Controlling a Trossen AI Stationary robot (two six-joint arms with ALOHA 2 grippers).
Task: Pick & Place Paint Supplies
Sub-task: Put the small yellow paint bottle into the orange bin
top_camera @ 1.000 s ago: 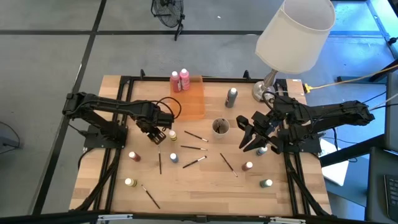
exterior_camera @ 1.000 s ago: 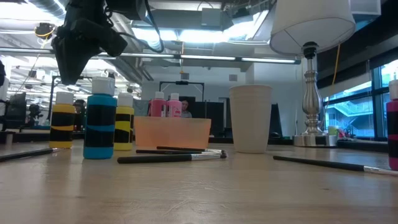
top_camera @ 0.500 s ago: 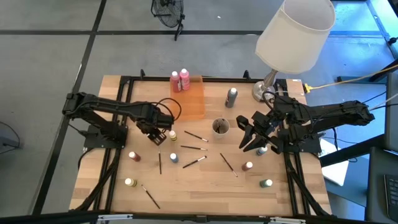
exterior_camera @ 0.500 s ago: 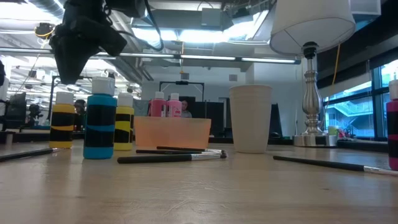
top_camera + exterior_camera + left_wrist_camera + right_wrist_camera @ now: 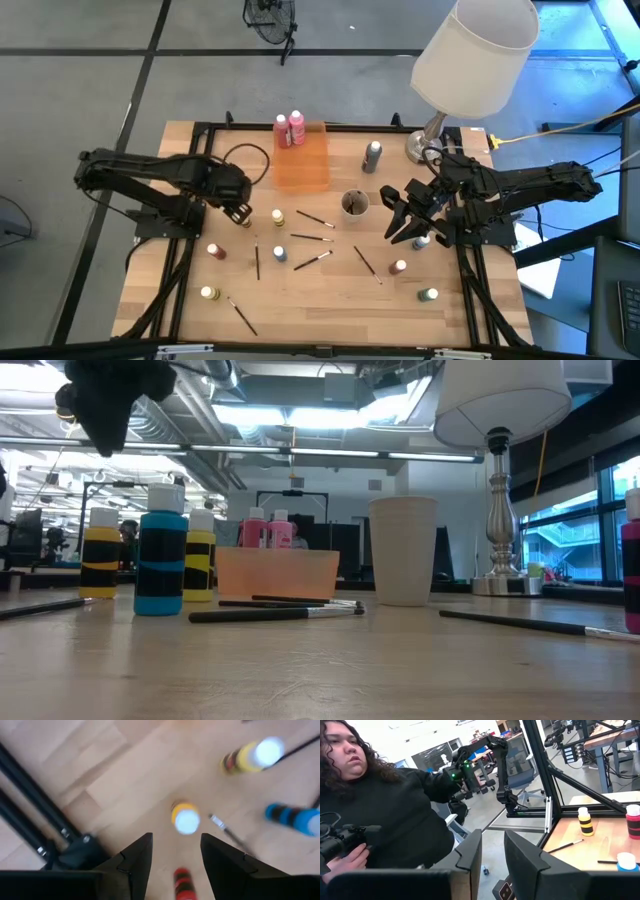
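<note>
The left claw point(image 5: 243, 213) hangs over the left part of the bench point(image 5: 330, 310), its fingers apart with nothing between them; in its wrist view a yellow bottle point(image 5: 186, 818) stands on the wood just beyond the gap, with a red bottle point(image 5: 183, 882) nearer and partly cut off at the edge. The right claw point(image 5: 398, 214) waits at the right side of the bench, raised and tilted, fingers a little apart and empty (its wrist camera looks off the bench toward a person in dark clothes point(image 5: 390, 815) holding a black robot-arm handle). From above, the paint supplies lie scattered: two pink bottles point(image 5: 289, 128) stand at the back edge of the orange tray point(image 5: 305, 165), touching each other; a grey bottle point(image 5: 373, 156) stands near the lamp point(image 5: 470, 55); a second yellow bottle point(image 5: 277, 217) sits just right of the left claw, a blue bottle point(image 5: 280, 254) nearer the front, another yellow one point(image 5: 208, 294) near the front left corner, and a green bottle point(image 5: 429, 295) at the front right. Several thin brushes point(image 5: 315, 238) lie flat around the middle, apart from one another, one of them point(image 5: 240, 315) near the front left. A round cup point(image 5: 354, 204) stands in the middle, between the two arms. In the low view the blue bottle point(image 5: 162, 564) stands between two yellow ones, with brushes point(image 5: 275, 612) lying in front of the tray point(image 5: 277, 573).
</note>
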